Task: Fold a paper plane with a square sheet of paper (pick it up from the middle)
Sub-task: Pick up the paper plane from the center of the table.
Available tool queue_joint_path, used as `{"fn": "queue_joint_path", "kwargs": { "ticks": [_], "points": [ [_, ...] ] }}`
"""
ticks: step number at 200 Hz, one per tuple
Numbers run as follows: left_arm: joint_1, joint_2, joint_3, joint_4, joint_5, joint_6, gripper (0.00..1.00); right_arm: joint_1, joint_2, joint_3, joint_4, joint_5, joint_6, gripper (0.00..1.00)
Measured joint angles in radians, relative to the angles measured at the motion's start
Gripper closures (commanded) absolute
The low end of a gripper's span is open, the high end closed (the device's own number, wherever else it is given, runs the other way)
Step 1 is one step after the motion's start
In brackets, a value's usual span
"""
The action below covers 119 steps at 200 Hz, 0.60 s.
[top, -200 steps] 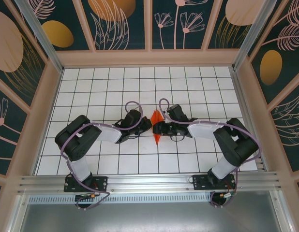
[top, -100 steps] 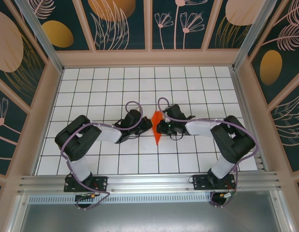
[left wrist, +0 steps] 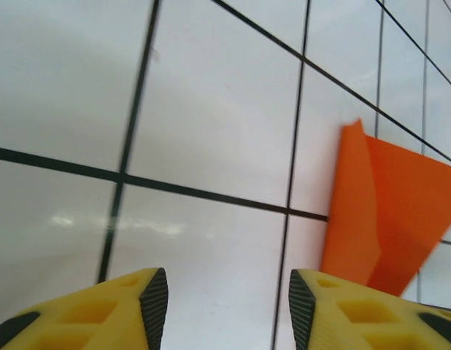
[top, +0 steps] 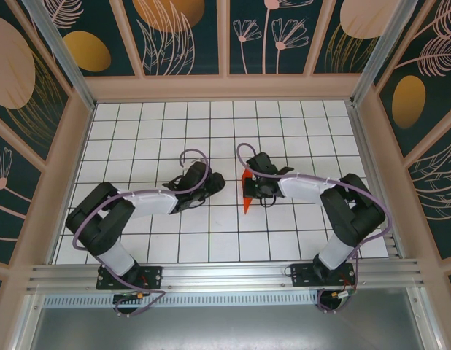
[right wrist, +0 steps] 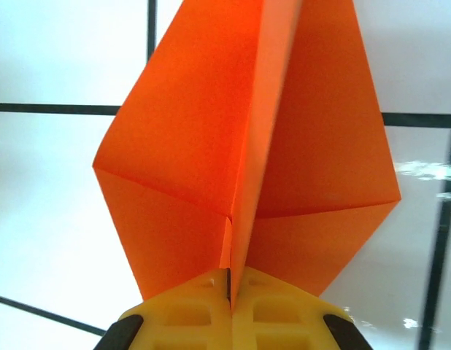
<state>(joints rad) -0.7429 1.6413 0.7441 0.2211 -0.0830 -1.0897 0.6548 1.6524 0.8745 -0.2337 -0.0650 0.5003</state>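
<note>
The orange square sheet of paper stands folded into a pointed paper plane near the middle of the white grid table. In the right wrist view the paper plane spreads its two wings to either side. My right gripper is shut on its centre crease. From above, the right gripper sits at the plane's right side. My left gripper is a little to the plane's left, apart from it. In the left wrist view the left gripper is open with bare table between its fingers, and the plane lies ahead to the right.
Patterned walls with wooden frames close in the table at the back and both sides. An aluminium rail runs along the near edge by the arm bases. Open tiles lie behind and in front of the grippers.
The left gripper has let go of the paper, opened and drawn back to the left. The right gripper has shut on the plane's centre fold and shifted it slightly right.
</note>
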Motion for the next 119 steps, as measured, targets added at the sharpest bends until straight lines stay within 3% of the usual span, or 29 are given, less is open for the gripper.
{"fn": "queue_joint_path", "kwargs": {
  "ticks": [29,52,82,119],
  "points": [
    [0.0,-0.005,0.002,-0.08,-0.072,-0.013,0.39,0.0,0.009,0.028,-0.035,0.052,-0.016,0.94],
    [0.0,-0.005,0.002,-0.116,-0.103,-0.02,0.33,0.0,0.034,0.052,-0.039,0.064,-0.023,0.86],
    [0.0,-0.005,0.002,-0.131,-0.117,-0.023,0.31,0.0,0.058,0.079,-0.04,0.068,-0.021,0.78],
    [0.0,-0.005,0.002,-0.132,-0.128,-0.023,0.29,0.0,0.08,0.092,-0.039,0.065,-0.023,0.77]
  ]
}}
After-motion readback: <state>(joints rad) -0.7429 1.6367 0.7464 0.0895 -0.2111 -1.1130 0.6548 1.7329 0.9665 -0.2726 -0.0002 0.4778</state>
